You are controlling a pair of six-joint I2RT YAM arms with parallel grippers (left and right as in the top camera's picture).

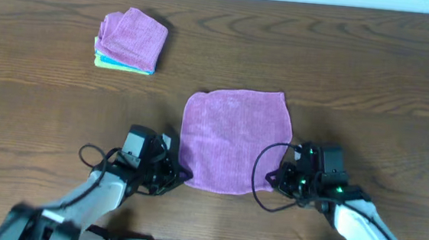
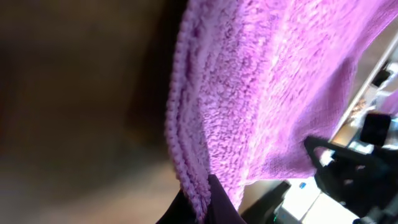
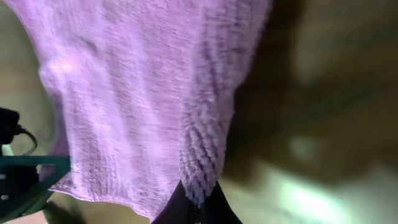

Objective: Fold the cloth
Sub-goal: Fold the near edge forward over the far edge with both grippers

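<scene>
Dark wood-grain table fills the overhead view, and both arms come in from its near edge.

Your left gripper sits at the near-left corner of the cloth. In its wrist view the jaws are drawn nearly together, with the thick purple hem running down between them, so it looks clamped on that corner. Your right gripper mirrors it at the near-right corner. Its wrist view shows a bunched fold of the hem pinched between narrow jaws, which I also read as a closed grip on the fabric.

From both pincers the cloth runs away toward the far side of the table. It is spread roughly square, a little longer near-to-far than left-to-right. Most of it lies flat, though the near edge looks slightly lifted and slack in the wrist views. The two held corners lie on a left-right line, so the fold axis should run left-right across the middle, with the free far hem as your target. Neither arm is nearer to that hem, so carry both forward together.

A stack of folded cloths sits well apart at far left, clear of the path.
</scene>
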